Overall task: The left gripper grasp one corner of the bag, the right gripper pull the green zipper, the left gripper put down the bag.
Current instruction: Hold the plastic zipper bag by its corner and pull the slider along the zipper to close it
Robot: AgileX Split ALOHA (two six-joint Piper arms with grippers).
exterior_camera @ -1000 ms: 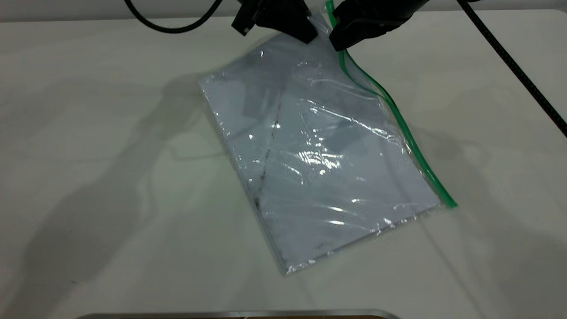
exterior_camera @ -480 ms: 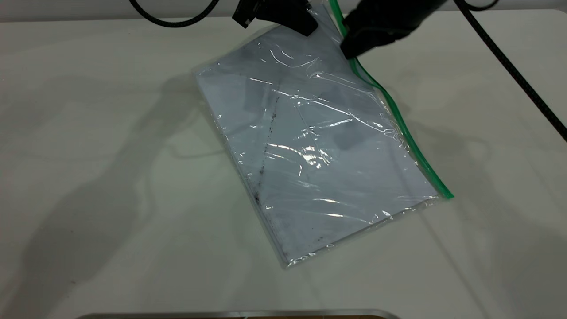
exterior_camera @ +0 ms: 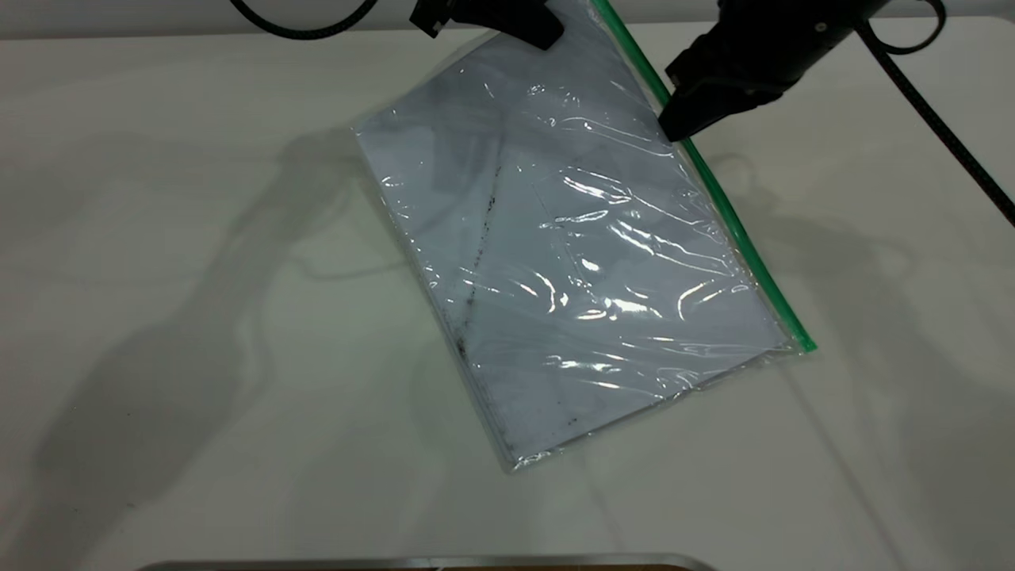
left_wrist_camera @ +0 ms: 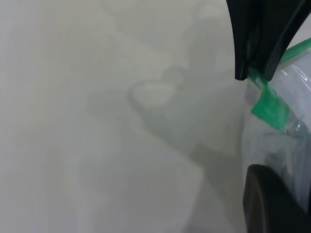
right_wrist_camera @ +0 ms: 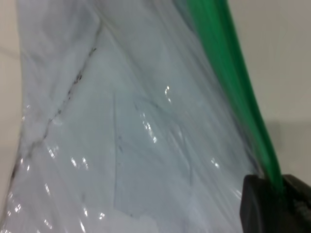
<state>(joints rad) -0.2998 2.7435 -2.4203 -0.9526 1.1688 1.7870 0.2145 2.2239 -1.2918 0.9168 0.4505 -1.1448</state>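
Note:
The clear bag with a white sheet and a dark diagonal smudge line lies slanted on the table, its far corner lifted. My left gripper is shut on that far corner at the top edge of the exterior view. My right gripper is shut on the green zipper, about a quarter of the way along the strip. In the right wrist view the green zipper runs between the jaws of my right gripper. In the left wrist view the green zipper and the bag are visible.
The white table spreads around the bag. Black cables hang at the far left and run along the right. A metal edge lies along the near side.
My right gripper has slid along the green zipper, away from the left gripper and toward the near right. The strip has pulled straight. The left gripper has kept its hold.

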